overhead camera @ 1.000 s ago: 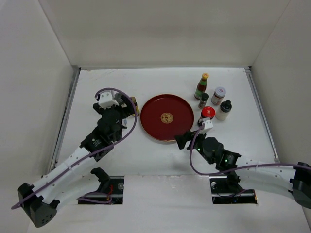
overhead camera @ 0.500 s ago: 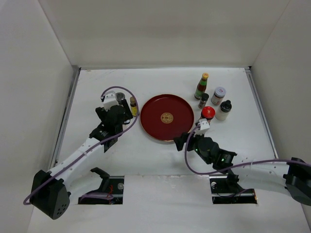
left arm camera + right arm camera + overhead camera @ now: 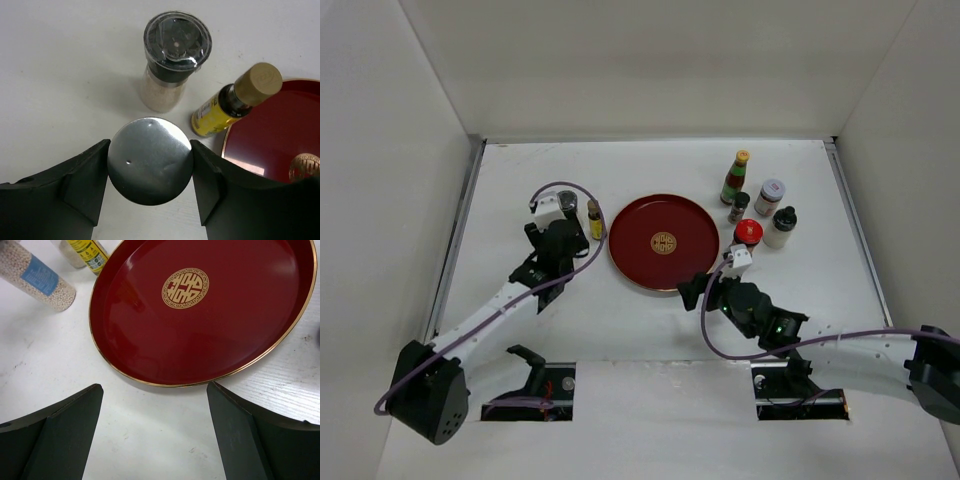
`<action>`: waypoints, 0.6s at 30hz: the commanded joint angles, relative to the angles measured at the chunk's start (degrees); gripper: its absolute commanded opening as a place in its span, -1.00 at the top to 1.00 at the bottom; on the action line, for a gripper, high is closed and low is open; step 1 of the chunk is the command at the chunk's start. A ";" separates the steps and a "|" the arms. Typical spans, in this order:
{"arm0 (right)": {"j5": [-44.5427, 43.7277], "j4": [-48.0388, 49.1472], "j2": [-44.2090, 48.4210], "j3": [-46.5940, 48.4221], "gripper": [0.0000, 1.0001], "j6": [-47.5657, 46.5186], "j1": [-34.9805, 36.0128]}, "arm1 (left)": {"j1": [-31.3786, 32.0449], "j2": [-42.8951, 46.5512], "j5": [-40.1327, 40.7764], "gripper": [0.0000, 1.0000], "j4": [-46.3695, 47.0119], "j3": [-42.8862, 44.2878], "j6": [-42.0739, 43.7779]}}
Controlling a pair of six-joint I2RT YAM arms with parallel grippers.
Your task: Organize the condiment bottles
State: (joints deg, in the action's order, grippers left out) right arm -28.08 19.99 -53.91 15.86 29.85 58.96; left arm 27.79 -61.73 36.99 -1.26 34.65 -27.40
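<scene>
My left gripper [image 3: 150, 150] has both fingers against the cap of a silver-capped bottle [image 3: 150, 165] standing on the table left of the tray. Just beyond it stand a grey-lidded grinder [image 3: 176, 45] and an amber yellow-labelled bottle [image 3: 235, 100]. In the top view the left gripper [image 3: 565, 218] is beside the amber bottle [image 3: 593, 218]. My right gripper [image 3: 155, 390] is open and empty over the table at the tray's near edge [image 3: 695, 292]. Right of the tray stand a tall green orange-capped bottle [image 3: 735, 178], a red-capped jar [image 3: 748, 233] and a black-capped white bottle [image 3: 781, 227].
The round red tray [image 3: 663, 242] with a gold emblem lies mid-table with nothing on it. A small dark bottle [image 3: 739, 207] and a red-and-white-lidded jar [image 3: 770, 197] stand in the right cluster. White walls enclose the table on three sides.
My left gripper has come down over the left bottles and now has the silver cap between its fingers. The right gripper has stayed at the tray's near edge.
</scene>
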 commanded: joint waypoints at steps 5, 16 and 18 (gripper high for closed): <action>-0.93 2.16 1.70 0.05 -0.82 0.04 0.41 | 10.02 16.54 2.99 0.20 -4.98 2.95 0.42; 0.48 2.34 1.09 0.58 0.36 -0.58 0.67 | 19.37 -13.81 -2.70 0.20 12.76 23.24 5.69; 0.39 2.60 0.83 0.49 0.37 -0.75 0.67 | 17.79 -19.72 -4.47 0.22 13.21 27.82 5.78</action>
State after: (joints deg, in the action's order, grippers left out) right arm -27.83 20.12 -52.77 15.86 29.71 58.96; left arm 47.31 -76.97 35.42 3.05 56.14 -23.70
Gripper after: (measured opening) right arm 0.317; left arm 0.585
